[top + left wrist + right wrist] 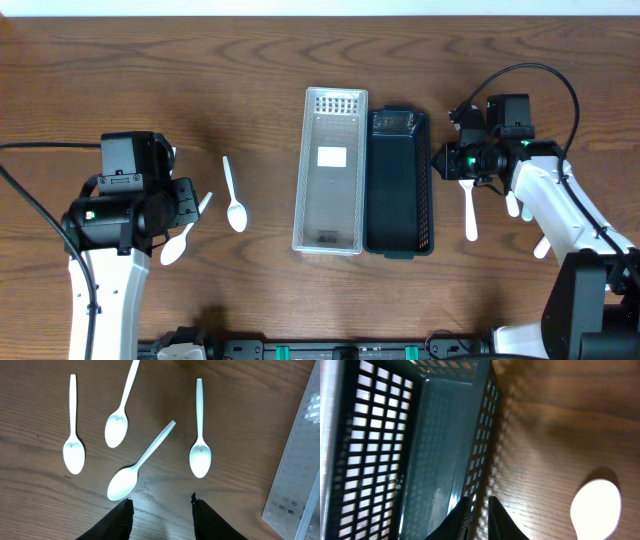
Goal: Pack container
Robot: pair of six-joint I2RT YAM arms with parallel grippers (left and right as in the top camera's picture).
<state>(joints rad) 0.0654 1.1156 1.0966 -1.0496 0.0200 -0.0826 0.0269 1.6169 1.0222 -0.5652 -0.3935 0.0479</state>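
Observation:
A clear plastic container lies at the table's centre, with a black mesh basket touching its right side. White plastic spoons lie on both sides. My left gripper is open and empty, well above the wood near the bowl of a slanted spoon; it also shows in the overhead view. My right gripper is slightly open beside the black basket's right wall; in the overhead view it sits at the basket's upper right edge.
Several spoons lie ahead of the left gripper. The clear container's edge is to their right. Right of the basket lie more spoons; one bowl is close to the right gripper.

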